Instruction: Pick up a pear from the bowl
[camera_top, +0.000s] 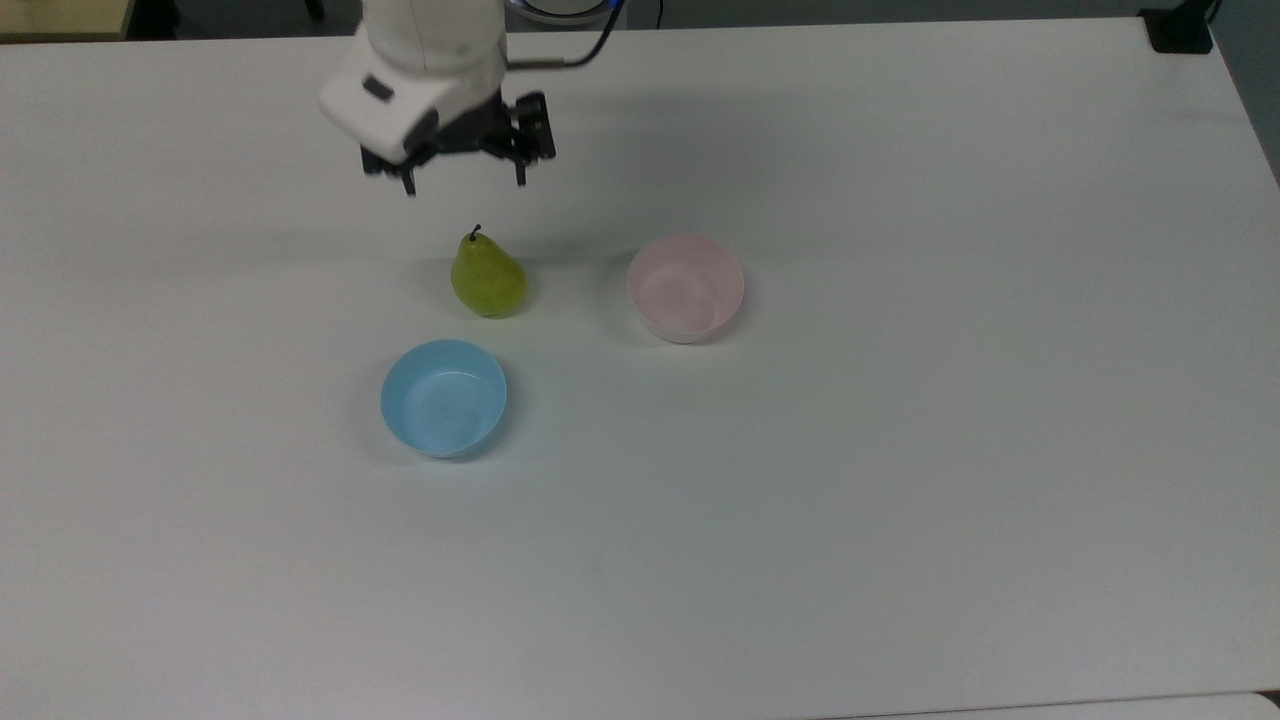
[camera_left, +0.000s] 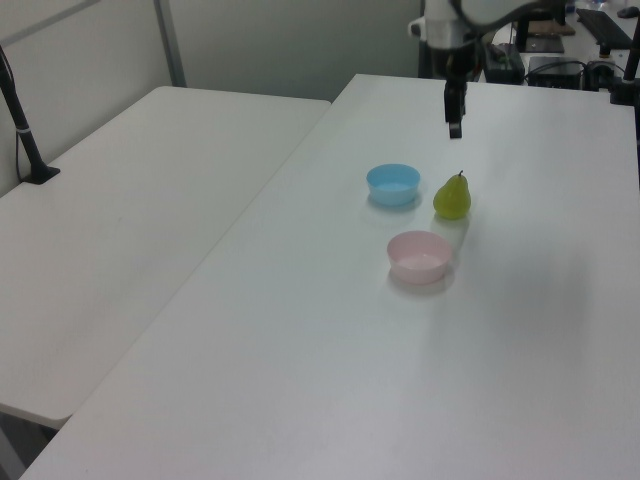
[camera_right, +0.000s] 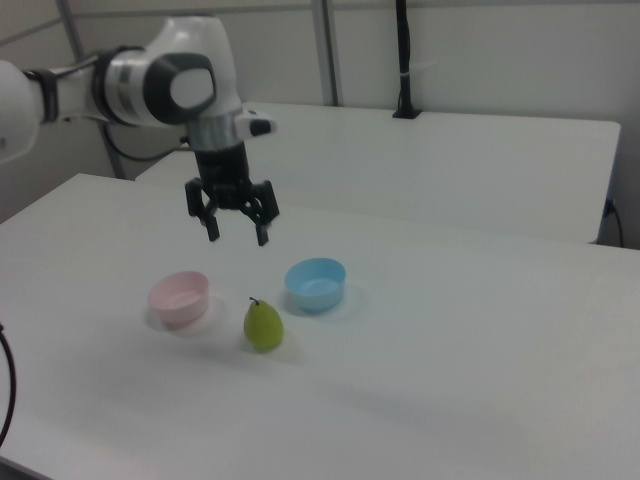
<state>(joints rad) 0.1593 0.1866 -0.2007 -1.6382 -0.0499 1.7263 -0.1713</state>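
Observation:
The yellow-green pear (camera_top: 487, 279) (camera_left: 452, 197) (camera_right: 263, 325) stands upright on the white table, stem up, between the two bowls and outside both. The pale pink bowl (camera_top: 686, 287) (camera_left: 420, 256) (camera_right: 179, 298) is empty, to the pear's right in the top view. My gripper (camera_top: 464, 184) (camera_left: 454, 128) (camera_right: 238, 234) hangs open in the air well above the pear and apart from it, fingers pointing down with nothing between them.
An empty light blue bowl (camera_top: 443, 397) (camera_left: 393, 184) (camera_right: 316, 283) sits near the pear, below it in the top view. A second white table (camera_left: 130, 200) stands alongside, at the left view's left. A black clamp (camera_top: 1180, 30) sits at the table's far corner.

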